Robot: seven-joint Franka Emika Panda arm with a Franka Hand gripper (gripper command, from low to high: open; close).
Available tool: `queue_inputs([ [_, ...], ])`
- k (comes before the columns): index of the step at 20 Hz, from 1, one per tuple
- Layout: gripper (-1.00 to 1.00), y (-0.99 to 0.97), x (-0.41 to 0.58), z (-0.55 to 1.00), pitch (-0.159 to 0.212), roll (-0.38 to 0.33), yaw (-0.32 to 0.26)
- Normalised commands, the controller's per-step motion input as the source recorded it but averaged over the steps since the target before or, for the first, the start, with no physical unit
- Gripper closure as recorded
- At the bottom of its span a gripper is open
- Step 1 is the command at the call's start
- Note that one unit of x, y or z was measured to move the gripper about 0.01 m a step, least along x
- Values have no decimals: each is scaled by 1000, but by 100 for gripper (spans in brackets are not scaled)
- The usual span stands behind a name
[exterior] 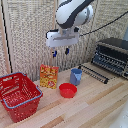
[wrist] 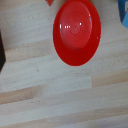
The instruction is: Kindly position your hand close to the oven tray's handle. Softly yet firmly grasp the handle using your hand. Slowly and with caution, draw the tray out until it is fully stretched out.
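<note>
End effector (exterior: 60,51): fingers spread, empty, hanging high above the red bowl (exterior: 68,90). Handle (exterior: 93,73): lower, toward the exterior view's right; approach by descending with the fingers straddling the bar squarely.

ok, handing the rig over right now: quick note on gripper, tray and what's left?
Gripper: small white gripper with blue-tipped fingers hangs in the air with nothing between its fingers, above the red round bowl and the blue cup; it is open.
Tray: flat dark wire oven tray sticks out of the black-and-silver toaster oven at the exterior view's right. Its thin dark front handle bar is untouched.
Done: nothing yet.
Left: approach handle, grasp, pull tray fully out.
</note>
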Motion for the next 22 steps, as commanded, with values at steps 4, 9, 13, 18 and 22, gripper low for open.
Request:
queue_inputs([
  [4, -100, -156, -84, 0, -79, -197, 183],
  [9, -100, -179, -55, 0, -66, -237, 217],
  [13, -100, -211, -23, 0, -69, -245, 197],
  [18, -100, -305, 17, -22, -8, -323, 101],
  [22, -100, -284, 29, -1, 26, -375, 39],
])
